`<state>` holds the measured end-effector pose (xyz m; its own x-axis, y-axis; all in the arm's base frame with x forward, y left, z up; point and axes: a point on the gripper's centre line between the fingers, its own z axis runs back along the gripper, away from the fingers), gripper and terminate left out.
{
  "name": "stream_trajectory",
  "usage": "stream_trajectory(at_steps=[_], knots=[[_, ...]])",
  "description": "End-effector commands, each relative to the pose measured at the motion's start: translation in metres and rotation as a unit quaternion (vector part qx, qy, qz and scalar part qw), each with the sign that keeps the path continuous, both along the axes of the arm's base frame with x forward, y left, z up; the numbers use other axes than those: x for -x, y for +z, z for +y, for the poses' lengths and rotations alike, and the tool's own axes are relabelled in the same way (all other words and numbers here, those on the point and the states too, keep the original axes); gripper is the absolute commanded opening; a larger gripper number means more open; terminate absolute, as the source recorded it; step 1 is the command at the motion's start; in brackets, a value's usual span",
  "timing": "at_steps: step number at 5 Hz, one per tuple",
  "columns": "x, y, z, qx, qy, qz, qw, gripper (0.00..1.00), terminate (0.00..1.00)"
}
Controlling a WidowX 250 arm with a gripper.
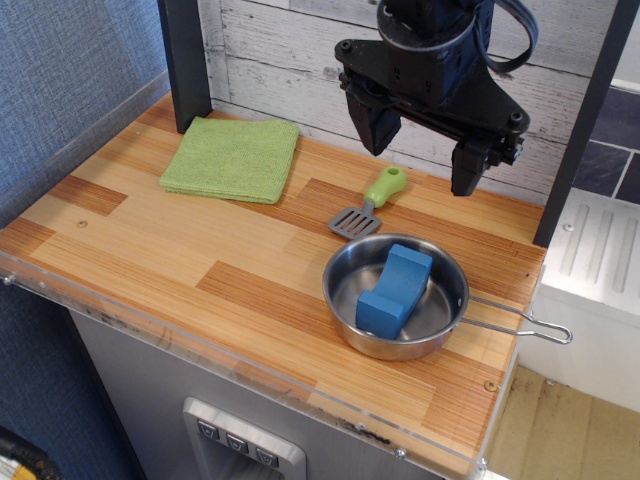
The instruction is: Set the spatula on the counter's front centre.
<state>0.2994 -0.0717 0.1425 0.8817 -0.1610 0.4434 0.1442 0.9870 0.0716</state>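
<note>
The spatula (pixel 370 203) lies flat on the wooden counter (pixel 180 260) toward the back right, its lime-green handle pointing up-right and its grey slotted blade toward the pan. My black gripper (pixel 422 158) hangs above and in front of the spatula's handle, its two fingers spread wide apart and holding nothing. It does not touch the spatula.
A steel pan (pixel 400 300) with a wire handle stands at the front right, holding a blue block (pixel 394 290). A folded green cloth (pixel 232 158) lies at the back left. Dark posts stand at the back left (pixel 185 60) and right (pixel 580 120).
</note>
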Motion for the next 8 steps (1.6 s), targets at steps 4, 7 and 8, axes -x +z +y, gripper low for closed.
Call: stream_trajectory(at_steps=[4,7,8], knots=[[-0.059,-0.018,0.029,-0.022,-0.007,0.031,0.9992,1.00,0.00],[-0.098,-0.065,0.048,-0.015,0.000,0.055,0.9984,1.00,0.00],[-0.103,-0.077,0.056,-0.015,0.013,0.063,0.9978,1.00,0.00]])
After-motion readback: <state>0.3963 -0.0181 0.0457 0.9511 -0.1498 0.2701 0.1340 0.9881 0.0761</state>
